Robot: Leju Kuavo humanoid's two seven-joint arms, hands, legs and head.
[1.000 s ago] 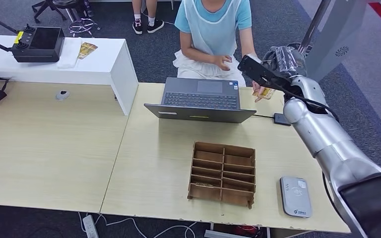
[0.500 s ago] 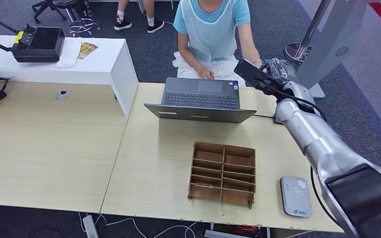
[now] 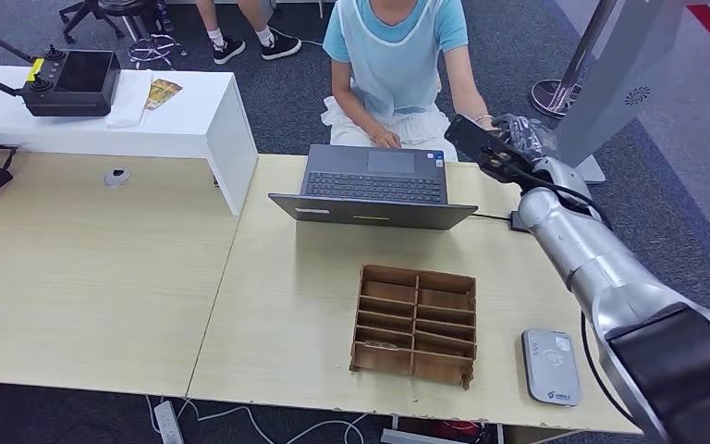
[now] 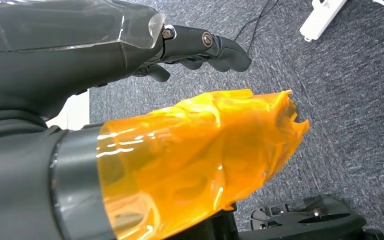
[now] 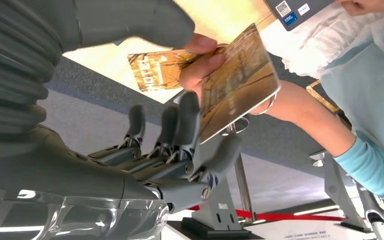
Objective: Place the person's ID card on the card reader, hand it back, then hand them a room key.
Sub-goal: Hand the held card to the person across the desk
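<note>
My right hand [image 3: 508,146] reaches past the table's far right corner toward the seated person [image 3: 397,46]. In the right wrist view, the person's fingers [image 5: 202,60] pinch a golden card [image 5: 240,80] and a second golden card printed HOTEL [image 5: 155,70] in the gap between my thumb and fingers [image 5: 172,130]. One finger lies across the larger card's edge, while my thumb stands apart from it. The grey card reader [image 3: 550,366] lies bare at the front right of the table. My left hand [image 4: 130,100] hangs over carpet, fingers [image 4: 215,45] stretched out and holding nothing.
An open laptop [image 3: 374,185] sits in front of the person. A brown wooden slotted organiser [image 3: 416,324] stands near the table's front edge, left of the reader. A small black box [image 3: 520,222] on a cable lies under my right forearm. A white side table [image 3: 148,125] stands at the back left.
The person's hand rose from the table edge, bringing the cards up into my right hand's span. My right hand shifted slightly lower. Their other hand moved to the laptop.
</note>
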